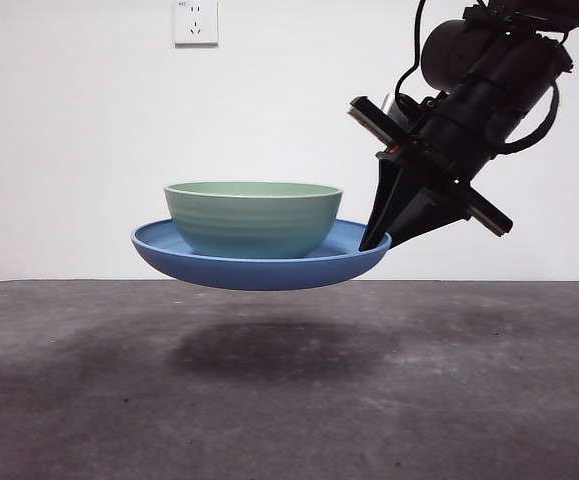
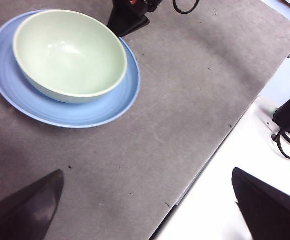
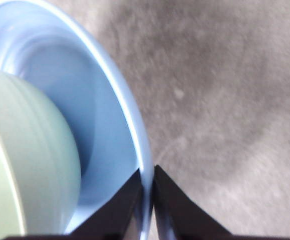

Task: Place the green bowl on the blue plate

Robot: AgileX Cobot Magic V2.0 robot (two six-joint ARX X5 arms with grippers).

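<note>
The green bowl (image 1: 253, 217) sits upright inside the blue plate (image 1: 169, 256). The plate hangs in the air above the table, with its shadow on the mat below. My right gripper (image 1: 379, 238) is shut on the plate's right rim and holds it up. In the right wrist view the two jaws pinch the plate's rim (image 3: 134, 125) at the gripper (image 3: 146, 192), with the bowl (image 3: 29, 165) beside them. The left wrist view shows the bowl (image 2: 67, 50) in the plate (image 2: 84, 112) from above. My left gripper (image 2: 147, 200) is open and empty, well away from them.
The dark grey mat (image 1: 289, 400) covers the table. Its edge and a white surface (image 2: 225, 175) with cables show in the left wrist view. A wall socket (image 1: 195, 22) is on the white wall behind.
</note>
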